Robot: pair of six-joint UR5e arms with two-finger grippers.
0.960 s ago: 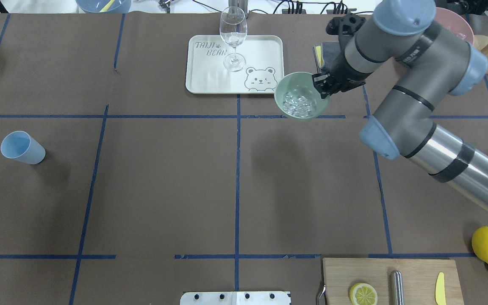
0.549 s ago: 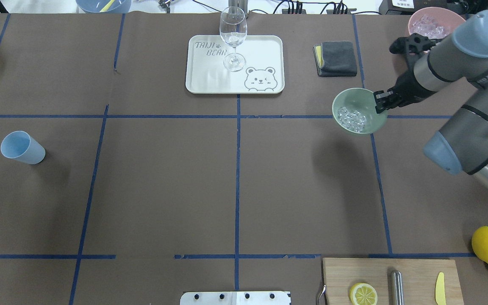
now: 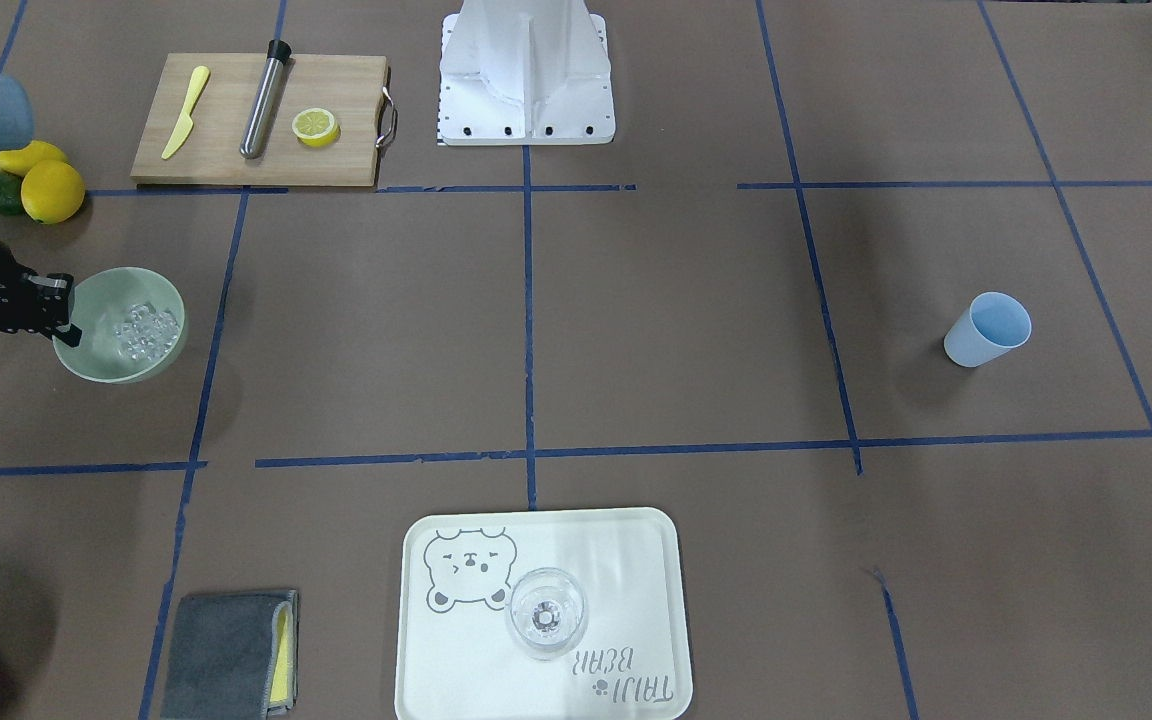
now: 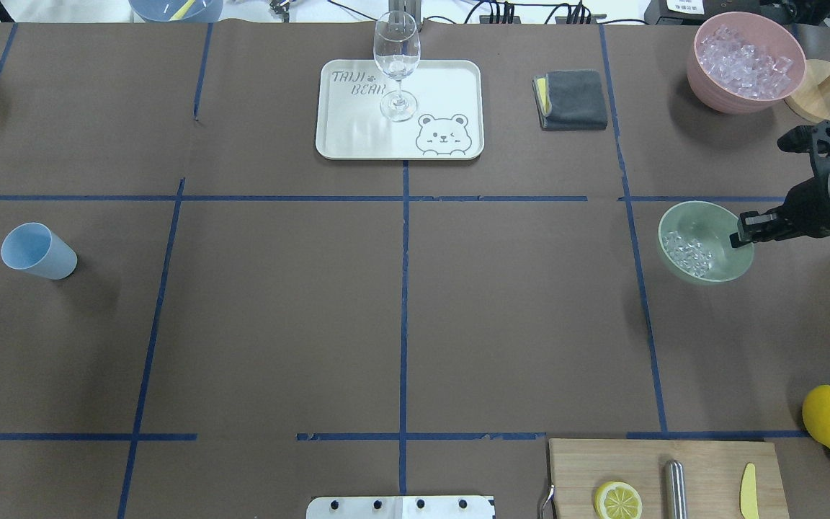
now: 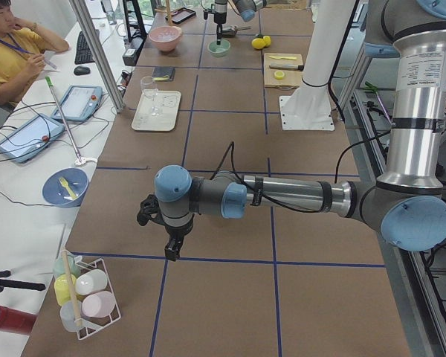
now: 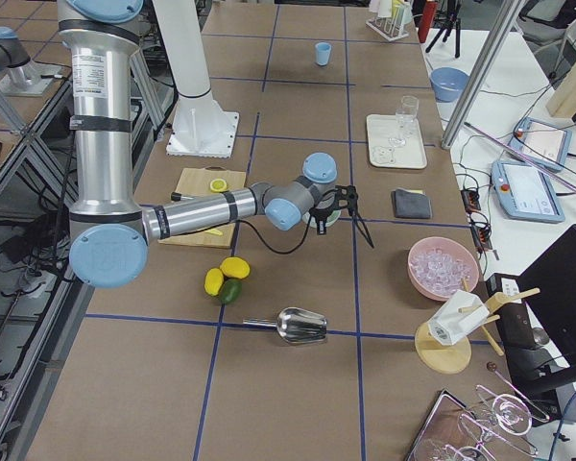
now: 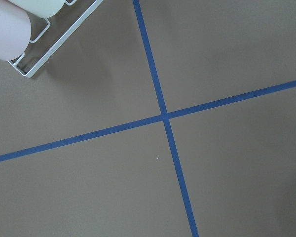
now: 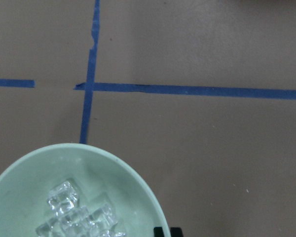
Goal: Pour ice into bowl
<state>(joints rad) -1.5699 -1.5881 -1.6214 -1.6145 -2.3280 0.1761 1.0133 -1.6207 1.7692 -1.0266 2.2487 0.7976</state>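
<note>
Carrying the sage-green bowl [image 4: 707, 219], with its ice [image 4: 687, 252], to the robot's right side of the table [image 4: 516, 324].

The right gripper [image 4: 738, 238] is clamped on the bowl's rim, one finger inside and one outside, and the clear cubes lie heaped on the bowl's floor. One second earlier the bowl hung just beside the bear-printed tray [image 4: 451, 79]. Half a second earlier it was below the grey cloth [image 4: 573, 99]. It is now right of the blue tape line [image 4: 638, 288] and nearer the robot, and the arm no longer hides the pink bowl [image 4: 717, 97] of ice. The left gripper [image 5: 172, 249] appears only in the left side view, so whether its fingers are apart cannot be told.
</note>
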